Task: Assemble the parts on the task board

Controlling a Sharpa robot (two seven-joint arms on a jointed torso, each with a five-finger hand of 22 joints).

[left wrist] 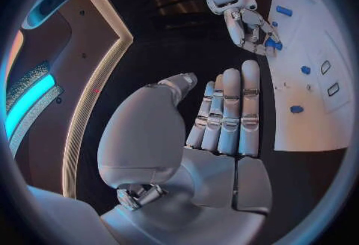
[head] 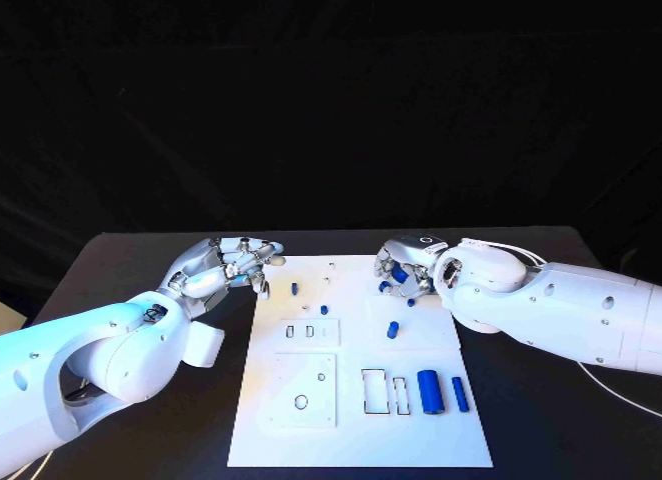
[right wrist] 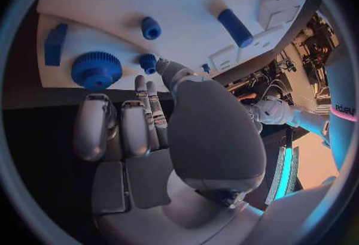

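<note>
Seemingly mid-pick, right robot hand (head: pixel 405 262) curled over blue parts (right wrist: pixel 149 46) near task board's (head: pixel 418 430) far edge, grasp unclear; left robot hand (head: pixel 233 262) waited empty, fingers straight.

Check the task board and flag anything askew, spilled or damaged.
Nothing stands out. The task board lies flat and whole, with blue parts loose on it, not yet assembled. The left hand hovers at its far corner; the right hand is over its far edge.
</note>
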